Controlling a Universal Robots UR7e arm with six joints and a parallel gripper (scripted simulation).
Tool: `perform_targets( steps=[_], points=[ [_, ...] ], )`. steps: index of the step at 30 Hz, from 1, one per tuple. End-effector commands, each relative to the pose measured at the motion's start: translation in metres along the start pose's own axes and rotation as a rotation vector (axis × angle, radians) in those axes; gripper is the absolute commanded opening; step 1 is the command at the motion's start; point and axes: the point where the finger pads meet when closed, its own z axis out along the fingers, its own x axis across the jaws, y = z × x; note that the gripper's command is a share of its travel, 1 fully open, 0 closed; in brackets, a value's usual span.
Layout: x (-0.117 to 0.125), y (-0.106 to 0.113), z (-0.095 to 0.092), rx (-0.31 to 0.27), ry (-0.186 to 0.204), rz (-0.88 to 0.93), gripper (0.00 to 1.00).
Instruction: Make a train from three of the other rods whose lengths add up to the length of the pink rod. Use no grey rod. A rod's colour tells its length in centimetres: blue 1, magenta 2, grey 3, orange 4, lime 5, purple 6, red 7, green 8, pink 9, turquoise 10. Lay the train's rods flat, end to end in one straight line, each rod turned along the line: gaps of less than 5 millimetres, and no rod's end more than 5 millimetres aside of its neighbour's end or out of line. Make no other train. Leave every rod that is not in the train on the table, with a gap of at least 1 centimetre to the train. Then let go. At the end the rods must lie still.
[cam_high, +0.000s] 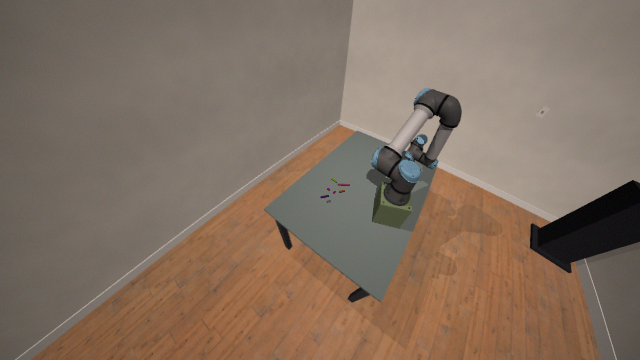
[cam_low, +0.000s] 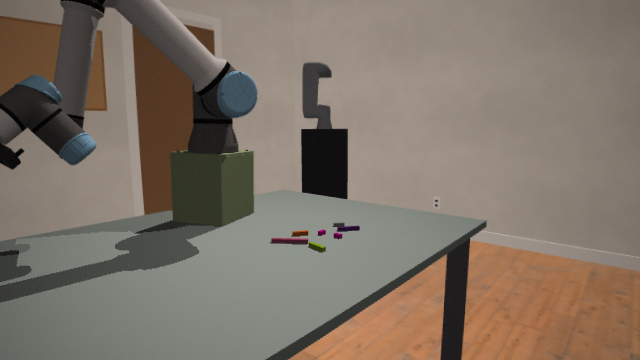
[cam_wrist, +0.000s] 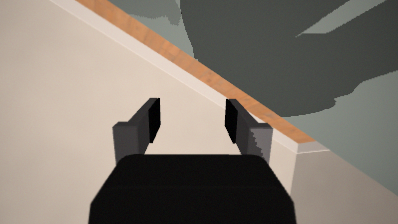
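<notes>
Several small rods lie in a loose cluster on the grey table. In the exterior view I see the pink rod (cam_low: 289, 240), an orange rod (cam_low: 300, 233), a lime rod (cam_low: 317, 246), two magenta rods (cam_low: 321, 232) (cam_low: 338, 235), a purple rod (cam_low: 348, 228) and a grey rod (cam_low: 338, 224). The top view shows the pink rod (cam_high: 343, 184), lime rod (cam_high: 333, 180), orange rod (cam_high: 342, 191) and purple rod (cam_high: 324, 196). My gripper (cam_wrist: 192, 112) is open and empty. It is held high over the table, near its edge, far from the rods and pointing at the wall. No rod shows in the wrist view.
The arm stands on a green pedestal (cam_low: 212, 187) on the table, behind the rods. A black cabinet (cam_low: 324, 162) with a grey shape on top stands past the table. A black shelf (cam_high: 585, 225) is off to the right.
</notes>
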Motion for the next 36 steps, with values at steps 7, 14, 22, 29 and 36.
perform_targets(
  steps=[7,14,22,29,36],
  points=[
    [0.021,0.007,-0.002,0.003,0.029,-0.054,1.0],
    [0.066,0.019,-0.006,0.011,0.09,-0.166,1.0],
    [0.149,0.033,-0.022,0.015,0.203,-0.382,1.0],
    [0.214,0.039,-0.042,0.009,0.293,-0.562,1.0],
    [0.289,0.038,-0.073,-0.008,0.401,-0.786,1.0]
  ],
)
